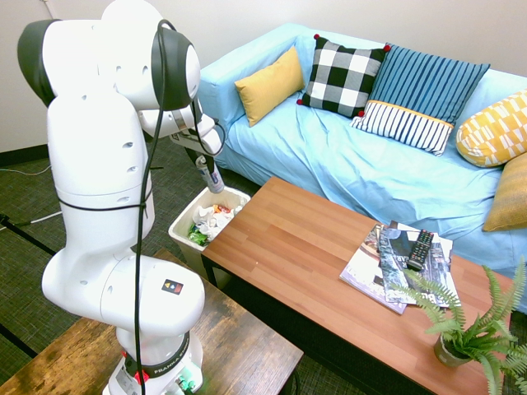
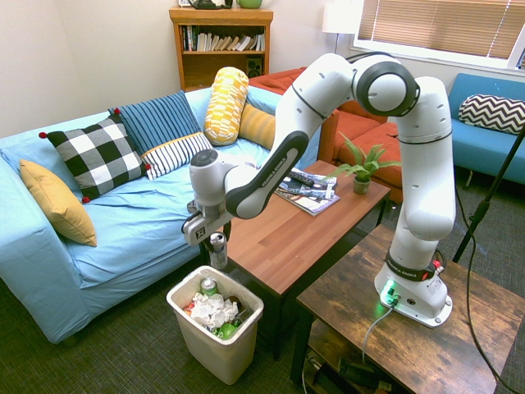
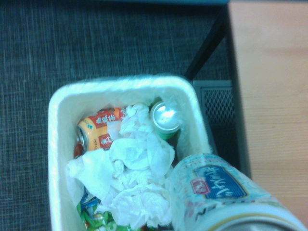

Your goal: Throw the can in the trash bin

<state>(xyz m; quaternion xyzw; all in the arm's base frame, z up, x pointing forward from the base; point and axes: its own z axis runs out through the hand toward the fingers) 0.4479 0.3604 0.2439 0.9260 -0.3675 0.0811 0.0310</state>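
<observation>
**K:** Gripper [image 2: 215, 234] clamped on the can [image 2: 217, 250], pointing down. Can hangs upright in the air above the trash bin [image 2: 244, 328], not touching it. Fingers mostly hidden behind the wrist housing in both exterior views.

**M:** Can's label readable?

**K:** Not really. Wrist view cuts the can [image 3: 216, 192] off at the bottom edge; blue patch with white characters, blurred. First exterior view shows only a silver cylinder [image 1: 212, 175] under the gripper [image 1: 203, 158], beside the arm.

**M:** Bin contents?

**K:** Bin [image 3: 57, 144] is fairly full. Crumpled white paper [image 3: 137, 173] on top, an orange can [image 3: 96, 132] on its side, a green can [image 3: 165, 118] standing with its silver top up. Something green and white at the lower corner, can't identify it. Whatever lies under the paper is hidden.

**M:** Bin position?

**K:** On the dark carpet [image 2: 107, 353], just beside the end of the wooden tabletop [image 2: 303, 226], near the blue sofa [image 2: 123, 230]. First exterior view shows only part of the bin's [image 1: 183, 224] rim; near right corner is blocked by the tabletop.

**M:** On the tabletop?

**K:** Magazines [image 1: 387, 263] with a remote [image 1: 420, 248] on top, potted fern [image 1: 473, 333] at the far end, partly cropped.
</observation>
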